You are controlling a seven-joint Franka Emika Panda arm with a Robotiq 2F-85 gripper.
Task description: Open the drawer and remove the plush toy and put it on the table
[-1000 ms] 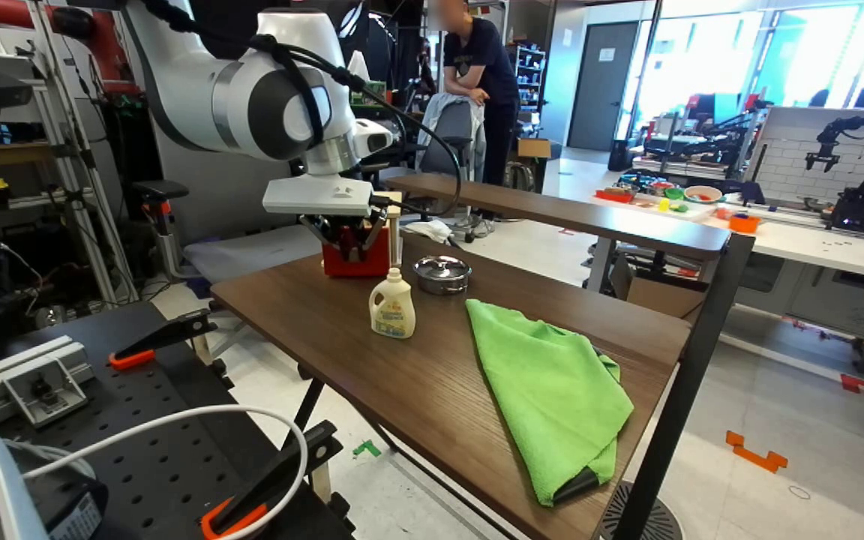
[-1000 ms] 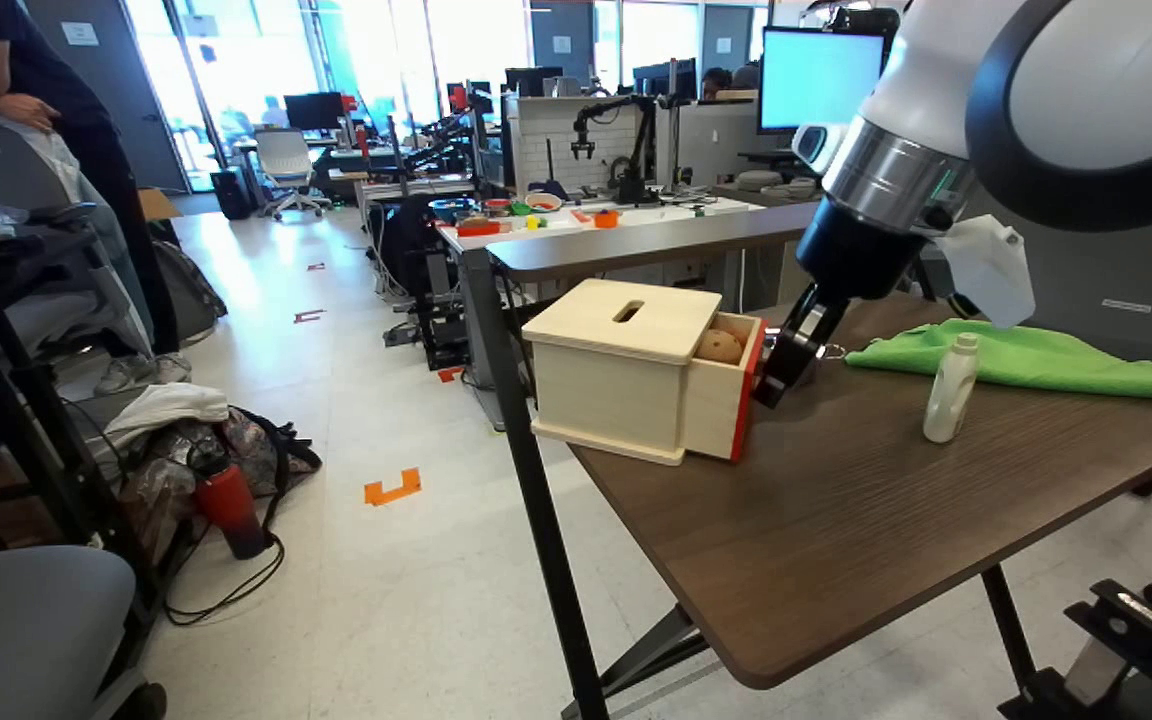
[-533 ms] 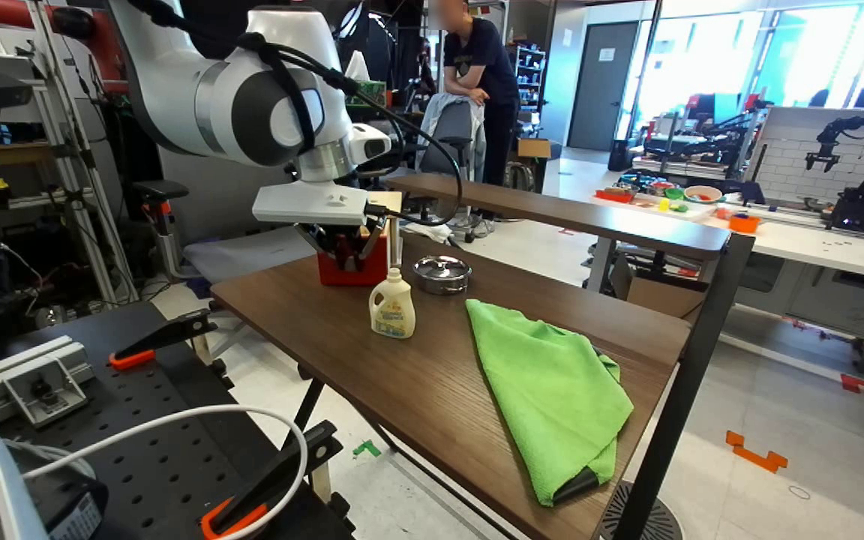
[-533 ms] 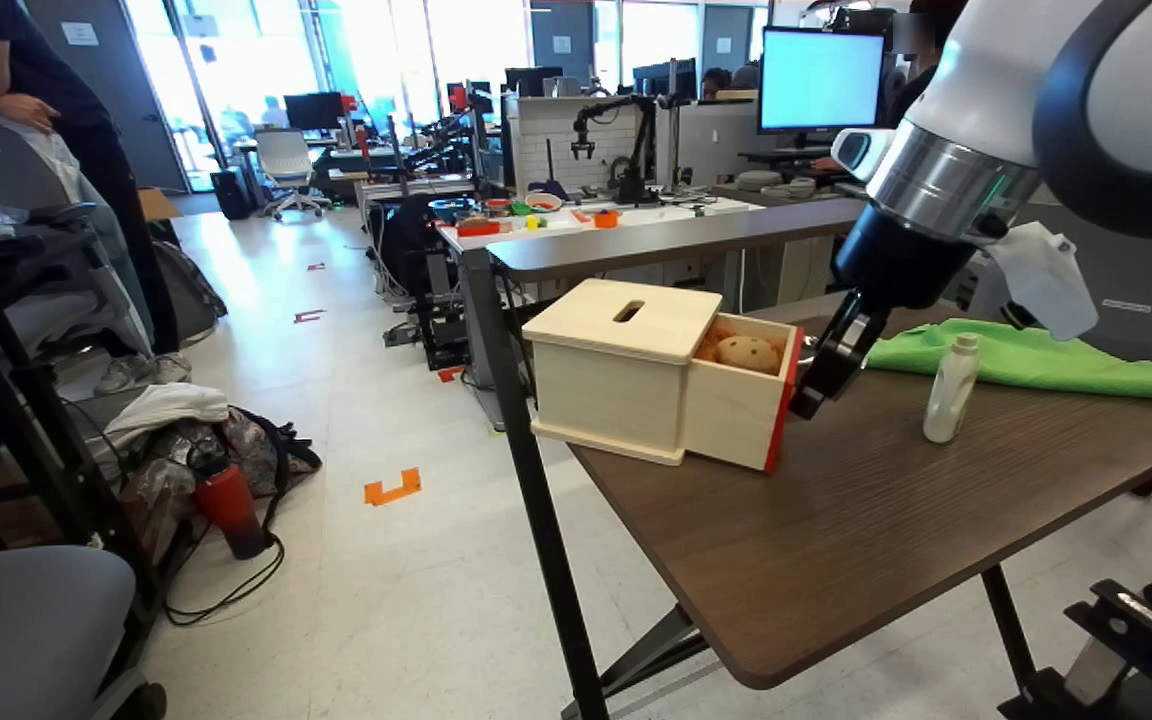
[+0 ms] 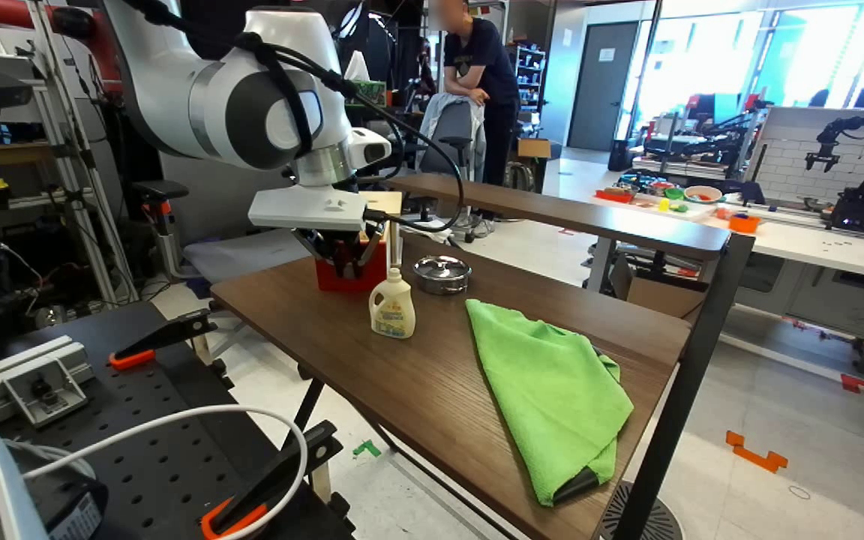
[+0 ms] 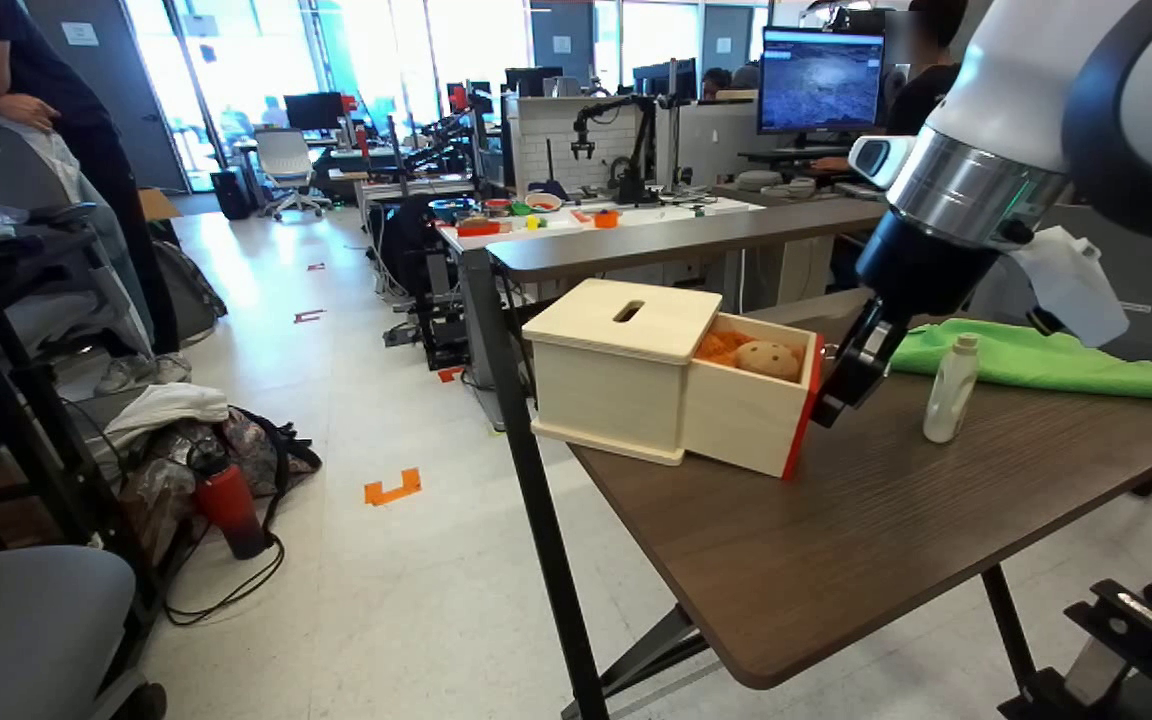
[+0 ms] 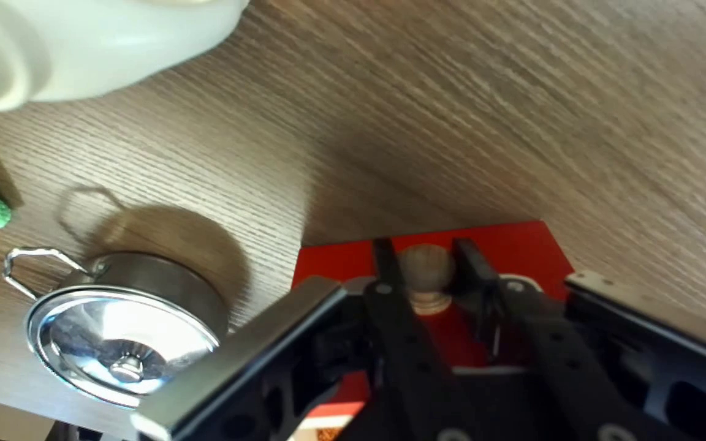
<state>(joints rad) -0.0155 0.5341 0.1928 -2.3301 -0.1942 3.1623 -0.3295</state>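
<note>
The drawer (image 6: 748, 418) has a red front and slides in a pale wooden box (image 6: 606, 395) on the brown table (image 6: 886, 530). It stands well out of the box. Its red front also shows in an exterior view (image 5: 374, 276) and the wrist view (image 7: 512, 245). A tan, dark-spotted plush toy (image 6: 768, 360) with orange fuzz beside it lies inside the drawer. My gripper (image 6: 834, 405) is at the drawer front, also in an exterior view (image 5: 349, 271). In the wrist view my gripper (image 7: 423, 245) has its fingers shut on the round wooden knob (image 7: 426, 269).
A cream bottle (image 5: 393, 311) stands near the drawer front. A lidded steel pot (image 5: 442, 276) stands beside the drawer. A green cloth (image 5: 552, 390) covers part of the table. A raised brown shelf (image 5: 567, 214) runs along one table side.
My gripper has moved away from the wooden box, and the drawer has slid further out with it. More of the plush toy and orange fuzz now shows.
</note>
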